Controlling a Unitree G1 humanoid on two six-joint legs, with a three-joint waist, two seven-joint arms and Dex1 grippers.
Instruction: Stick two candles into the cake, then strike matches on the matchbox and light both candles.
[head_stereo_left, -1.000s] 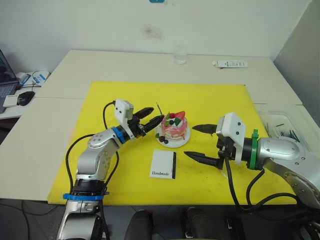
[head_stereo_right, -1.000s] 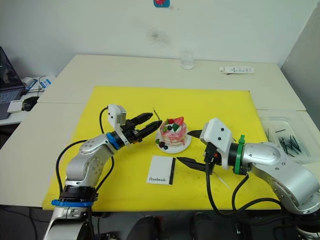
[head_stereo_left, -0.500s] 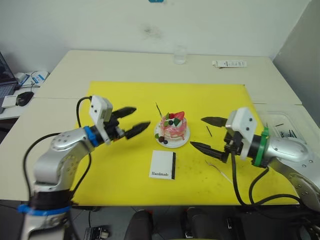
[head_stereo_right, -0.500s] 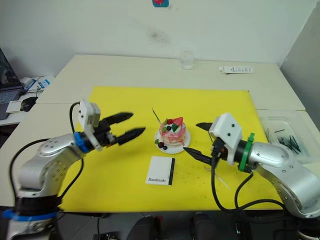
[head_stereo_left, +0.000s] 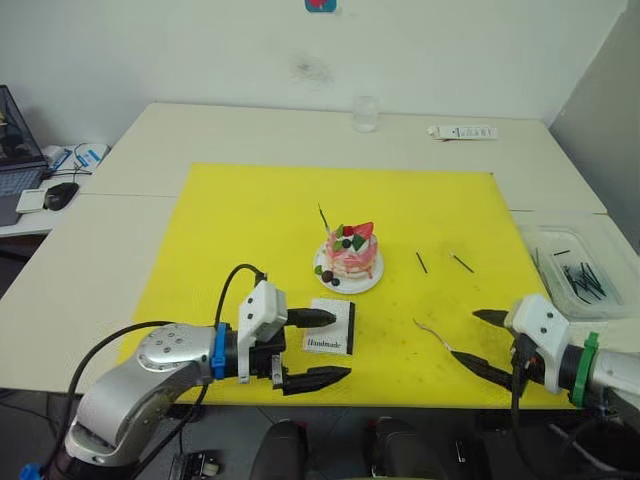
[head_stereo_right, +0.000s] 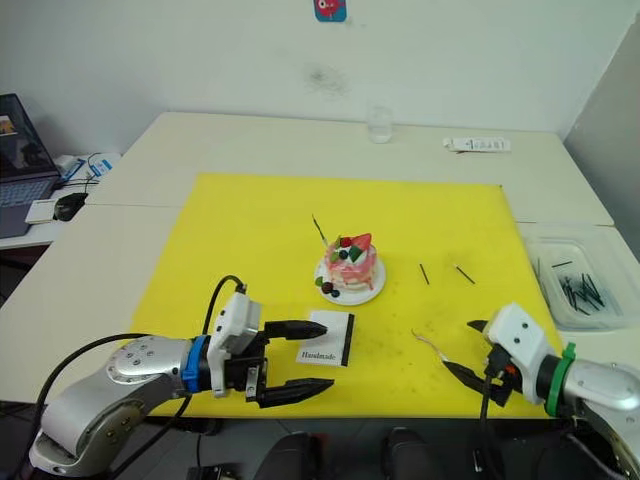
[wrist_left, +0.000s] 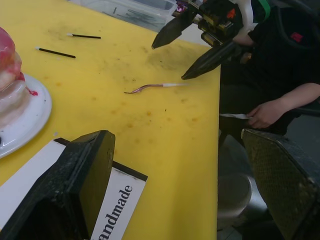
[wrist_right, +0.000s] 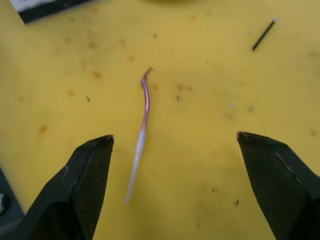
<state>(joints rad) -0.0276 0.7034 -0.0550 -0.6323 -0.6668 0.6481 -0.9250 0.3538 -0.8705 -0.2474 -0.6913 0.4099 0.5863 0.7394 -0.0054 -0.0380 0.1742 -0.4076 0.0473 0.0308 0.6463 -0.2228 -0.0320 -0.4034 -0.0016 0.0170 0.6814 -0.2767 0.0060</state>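
Near the mat's front edge, both grippers (head_stereo_left: 312, 349) (head_stereo_left: 478, 342) withdrawn, cake (head_stereo_left: 350, 254) uncovered

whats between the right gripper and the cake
The pinkish-tan candle lies on the yellow mat just ahead of the open right gripper; from there to the cake is bare mat, seen in both eye views.

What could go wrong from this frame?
1. The pinkish candle lies flat and bent on the yellow mat; the open right claw may fail to pinch something so thin, or bend it more.
2. The dark candle leans in the cake; a nudge could tip it.
3. The open left claw sits beside the matchbox and might shove it.
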